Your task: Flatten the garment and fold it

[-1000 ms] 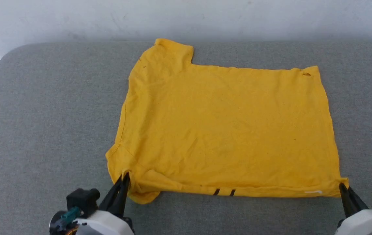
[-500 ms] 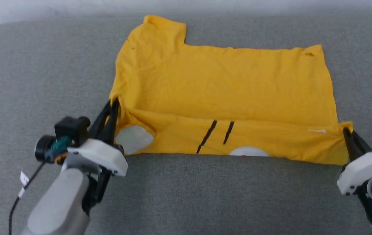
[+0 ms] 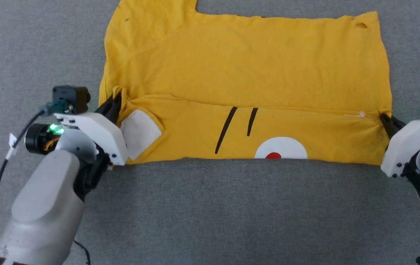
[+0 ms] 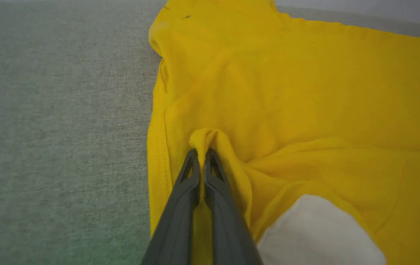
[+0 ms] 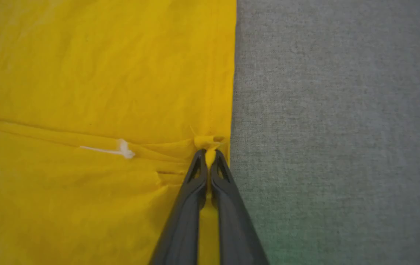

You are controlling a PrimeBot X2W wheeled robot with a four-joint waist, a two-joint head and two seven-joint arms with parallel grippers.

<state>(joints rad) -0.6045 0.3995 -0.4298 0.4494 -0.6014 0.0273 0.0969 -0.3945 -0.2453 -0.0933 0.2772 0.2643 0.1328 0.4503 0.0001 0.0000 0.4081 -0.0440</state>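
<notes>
**Head view:** garment (image 3: 246,73), yellow tee, lies on grey surface (image 3: 210,206) btwn both grippers. Left gripper (image 3: 116,101) clamped on sleeve-end edge, right gripper (image 3: 383,117) clamped on hem corner. Near strip turned over, print up; prob. a lengthwise fold, both ends held so the edge runs straight.

**L wrist view:** jaws closed on cloth bunch at tips; white patch (image 4: 316,228) just right of them.

**R wrist view:** jaws closed on hem corner; bare surface to right.
</notes>
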